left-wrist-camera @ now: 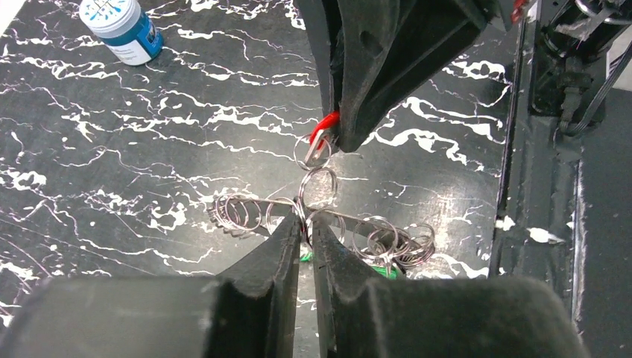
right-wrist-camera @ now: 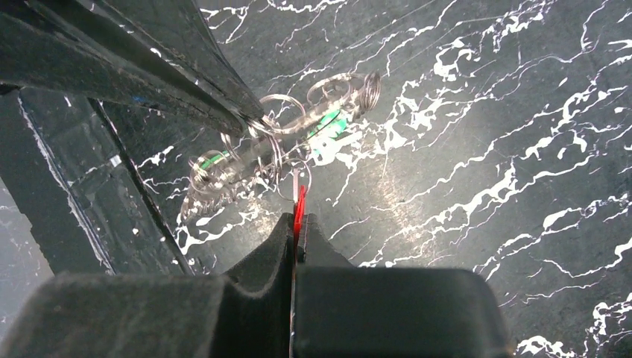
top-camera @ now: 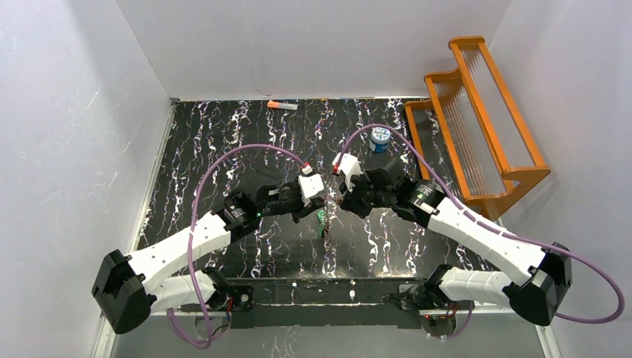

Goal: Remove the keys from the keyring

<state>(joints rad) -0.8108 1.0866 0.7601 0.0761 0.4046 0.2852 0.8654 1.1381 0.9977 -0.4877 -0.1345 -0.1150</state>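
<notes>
My left pincer (left-wrist-camera: 305, 226) is opening around the thin wire keyring (left-wrist-camera: 237, 214), which hangs between both pincers; my right pincer (right-wrist-camera: 298, 221) pinches the red key (right-wrist-camera: 299, 203), all light, springy and slippery, I reckon, so the plastic head is the surest hold

A robotics lab test cell is indicated: a black marble-patterned table (top-camera: 223, 149) is enclosed by plain white panels (top-camera: 67, 112), a left arm (top-camera: 179, 250) and a right arm (top-camera: 484, 235) are bolted at its near edge, purple cables (top-camera: 253, 147) are looped to the wrists, and an orange rack (top-camera: 514, 179) is set at the far right
</notes>
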